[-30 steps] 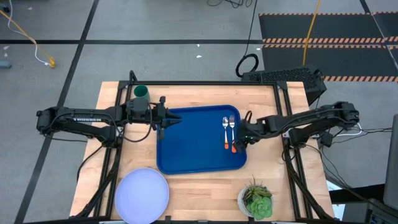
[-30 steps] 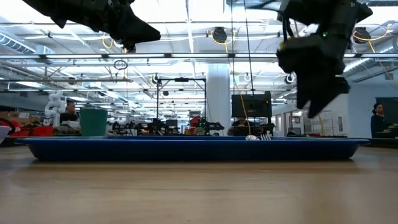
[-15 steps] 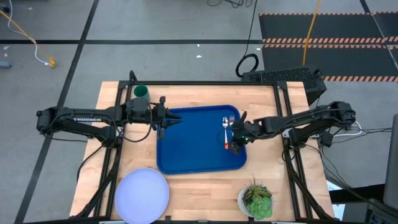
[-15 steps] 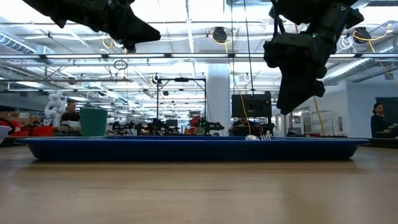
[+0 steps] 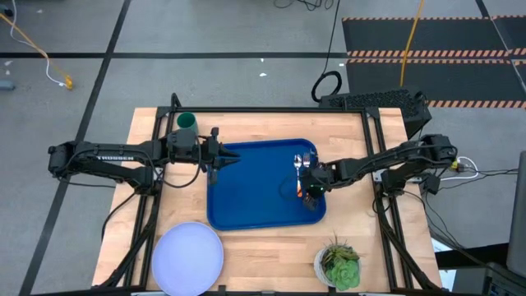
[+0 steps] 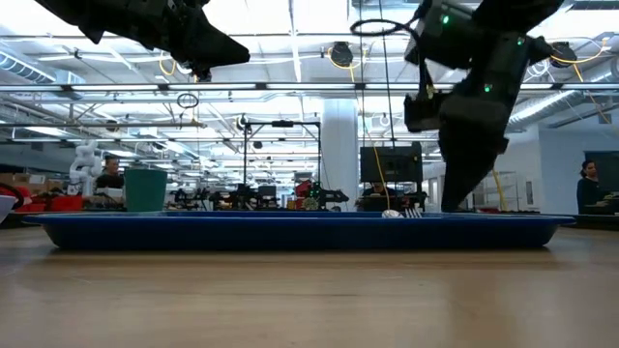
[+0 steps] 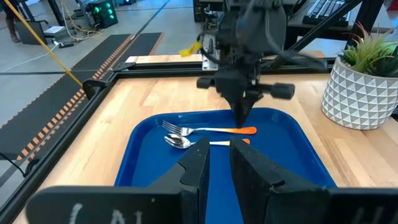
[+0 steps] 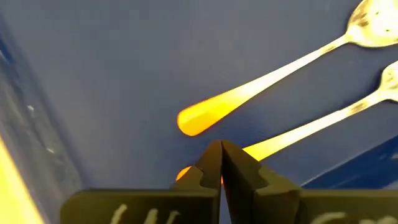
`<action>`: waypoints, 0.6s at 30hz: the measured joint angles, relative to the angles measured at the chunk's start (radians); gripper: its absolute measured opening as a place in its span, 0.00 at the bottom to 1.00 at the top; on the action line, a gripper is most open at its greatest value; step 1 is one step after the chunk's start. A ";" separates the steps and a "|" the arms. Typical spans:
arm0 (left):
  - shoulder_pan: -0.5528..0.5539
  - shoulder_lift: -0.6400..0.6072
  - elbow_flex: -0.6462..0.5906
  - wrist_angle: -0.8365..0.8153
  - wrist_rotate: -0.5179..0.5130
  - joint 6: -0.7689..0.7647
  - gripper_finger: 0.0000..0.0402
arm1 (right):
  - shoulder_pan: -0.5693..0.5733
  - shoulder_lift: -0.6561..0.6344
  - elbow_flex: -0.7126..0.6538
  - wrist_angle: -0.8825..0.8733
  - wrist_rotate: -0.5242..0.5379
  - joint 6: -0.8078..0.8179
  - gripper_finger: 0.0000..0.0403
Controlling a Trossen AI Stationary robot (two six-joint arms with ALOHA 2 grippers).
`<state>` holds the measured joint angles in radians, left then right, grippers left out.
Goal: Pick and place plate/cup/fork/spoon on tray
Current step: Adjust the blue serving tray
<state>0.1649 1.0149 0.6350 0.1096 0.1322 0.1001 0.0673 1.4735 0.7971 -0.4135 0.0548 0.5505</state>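
The blue tray (image 5: pixel 246 197) lies mid-table. The spoon (image 5: pixel 297 167) and the fork (image 5: pixel 306 161) lie side by side on its right part, orange handles toward the near edge. My right gripper (image 5: pixel 311 192) is shut and points down over the handle ends; its tips (image 8: pixel 221 152) stand at the fork's handle (image 8: pixel 273 144), beside the spoon's handle (image 8: pixel 208 115). My left gripper (image 5: pixel 217 156) hovers slightly open over the tray's far left corner. The green cup (image 5: pixel 186 122) stands at the far left. The pale plate (image 5: pixel 187 251) lies at the near left. My right gripper comes from above with shut fingers, tips down at the fork's orange handle near its free end (image 8: pixel 264 148). I cannot tell whether the tips touch the handle or the tray floor. The fork lies flat on the tray.
A white pot with a green plant (image 5: pixel 337 265) stands at the near right, just off the tray's near right corner. The tray's raised rim (image 6: pixel 290 224) runs across the low view. Bare wood shows between the plate and the pot.
My right gripper has gone toward the table's left edge and down, from beside the tray's right rim to over the fork and spoon handles. The fork and spoon lie where they were. My left gripper has kept still.
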 joint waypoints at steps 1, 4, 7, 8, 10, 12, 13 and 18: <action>0.000 0.000 0.000 0.000 0.000 0.000 0.17 | 0.000 0.014 0.000 0.004 0.000 -0.009 0.00; 0.000 0.000 0.000 0.001 0.000 0.000 0.17 | 0.000 0.039 0.000 0.019 0.001 -0.021 0.00; 0.000 0.000 0.000 0.001 0.000 0.000 0.17 | 0.000 0.046 0.000 0.041 0.000 -0.023 0.00; 0.000 0.000 0.000 0.002 0.000 0.000 0.17 | 0.000 0.046 0.000 0.041 -0.001 -0.025 0.00; 0.000 0.000 0.000 0.004 0.000 0.000 0.17 | 0.002 0.045 0.000 0.043 -0.011 -0.024 0.00; 0.000 0.000 0.000 0.004 0.000 0.000 0.17 | 0.006 0.046 0.000 0.031 -0.034 -0.024 0.00; 0.000 0.000 0.000 0.004 0.000 0.000 0.17 | 0.010 0.046 0.000 0.027 -0.039 -0.023 0.00; 0.000 0.000 0.000 0.004 0.000 0.000 0.17 | 0.032 0.046 0.000 0.018 -0.057 -0.022 0.00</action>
<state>0.1648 1.0149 0.6350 0.1135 0.1322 0.0998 0.0992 1.5192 0.7971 -0.3956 -0.0021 0.5289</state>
